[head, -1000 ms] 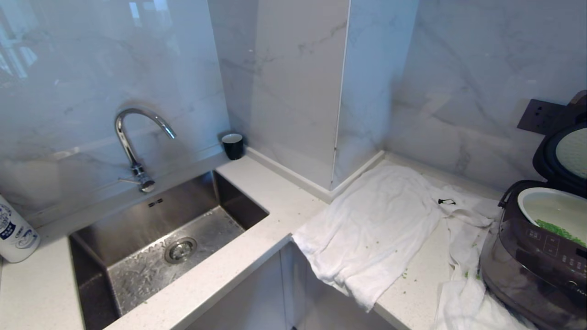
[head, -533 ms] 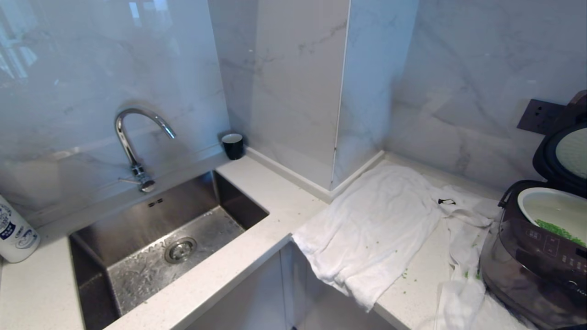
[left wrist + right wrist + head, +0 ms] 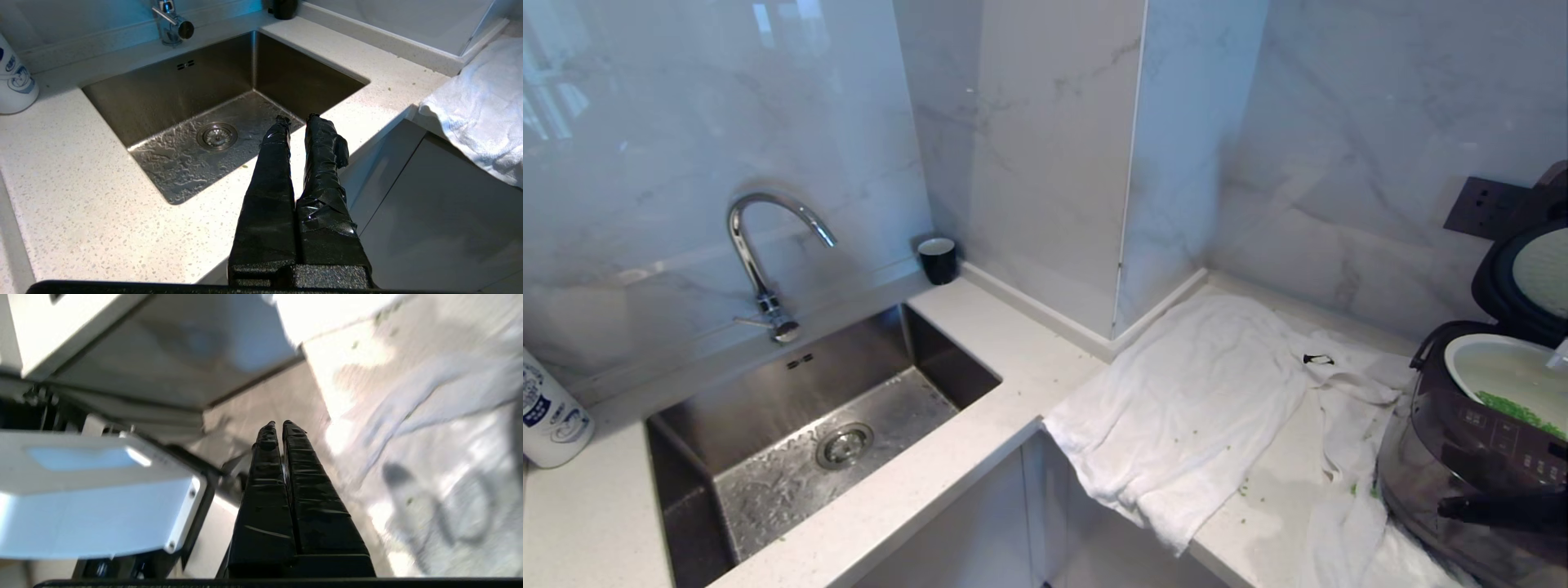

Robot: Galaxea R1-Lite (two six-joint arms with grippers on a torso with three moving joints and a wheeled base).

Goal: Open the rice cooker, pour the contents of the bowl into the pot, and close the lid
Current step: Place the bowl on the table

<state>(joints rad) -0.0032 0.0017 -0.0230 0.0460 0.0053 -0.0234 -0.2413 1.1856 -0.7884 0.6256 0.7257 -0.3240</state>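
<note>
The rice cooker (image 3: 1470,457) stands at the right end of the counter with its lid (image 3: 1535,269) raised, the silver plate of the underside showing. Green bits (image 3: 1515,411) lie inside the white pot (image 3: 1494,367). The bowl is out of view. My right gripper (image 3: 1444,508) reaches in from the right, level in front of the cooker's lower front, pointing left. In the right wrist view the right gripper (image 3: 276,424) is shut and holds nothing. My left gripper (image 3: 296,119) is parked over the counter's front edge by the sink, shut and empty.
A white cloth (image 3: 1201,400) covers the counter left of the cooker and hangs over the edge, with green bits (image 3: 1243,490) scattered near it. A steel sink (image 3: 768,384) with tap (image 3: 760,245), a black cup (image 3: 937,260), a white bottle (image 3: 547,416) and a wall socket (image 3: 1482,208) are around.
My right gripper's black fingers have come into the head view at the bottom right, in front of the cooker. The cooker, the cloth and the left arm have not moved.
</note>
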